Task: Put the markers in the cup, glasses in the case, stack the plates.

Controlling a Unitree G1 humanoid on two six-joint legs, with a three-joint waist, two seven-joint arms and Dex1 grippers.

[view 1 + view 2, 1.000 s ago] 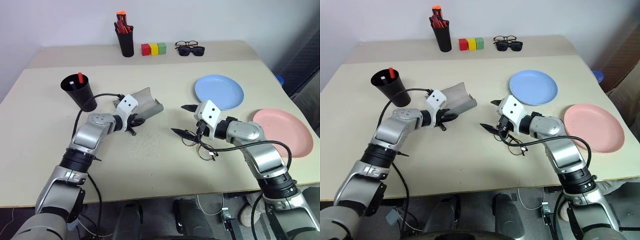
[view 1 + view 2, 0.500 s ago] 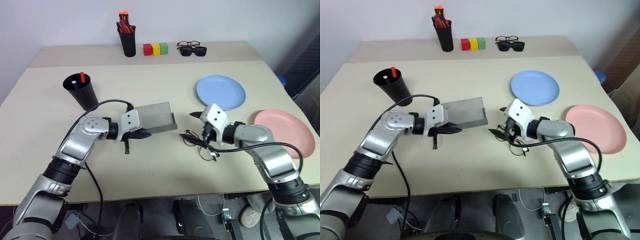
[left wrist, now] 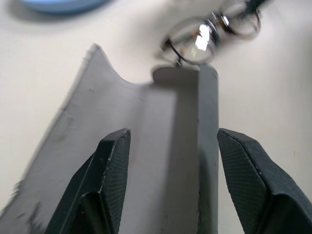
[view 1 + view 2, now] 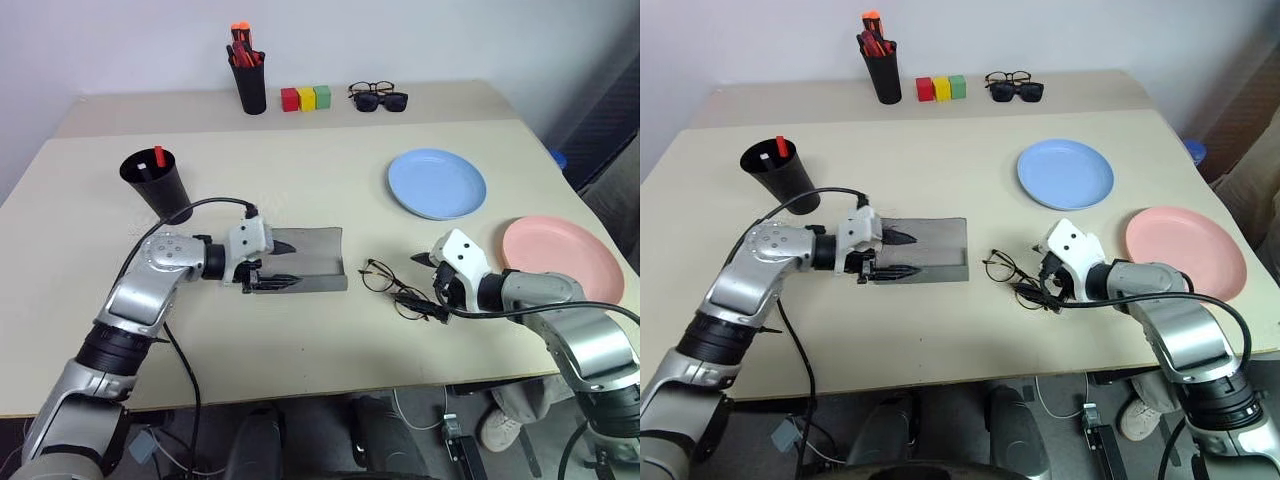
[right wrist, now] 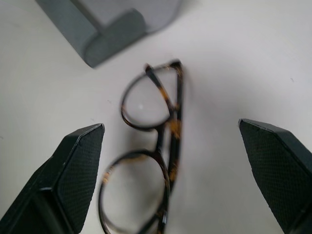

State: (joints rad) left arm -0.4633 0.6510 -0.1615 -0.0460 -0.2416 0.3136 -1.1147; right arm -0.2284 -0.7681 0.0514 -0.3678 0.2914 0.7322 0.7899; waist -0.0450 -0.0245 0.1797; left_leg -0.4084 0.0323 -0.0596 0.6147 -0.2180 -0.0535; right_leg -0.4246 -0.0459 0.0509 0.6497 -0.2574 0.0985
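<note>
Two hands over the worktop (image 4: 330, 330) right now; the left hand (image 4: 278, 263) has its fingers (image 3: 114, 170) spread partway, one on each side of the near end of the case (image 4: 312, 262), and I honestly can't tell if they're touching it or just straddling it; the case itself lies open and flat on the worktop, grey inside facing up; the right hand (image 4: 432, 272) is spread wide with nothing in it, and the glasses (image 4: 392, 288) sit folded on the worktop just in front of its fingertips, between that hand and the far end of the case; so glasses aren't in the case yet; the cup (image 4: 157, 183) stands upright beyond the left arm, well away from the left hand, with a red-capped marker (image 4: 158, 156) poking up out of it; the blue plate (image 4: 437, 183) is beyond the right hand and the pink plate (image 4: 555, 258) is off to its outer side near the worktop edge, the two plates apart and not stacked
</note>
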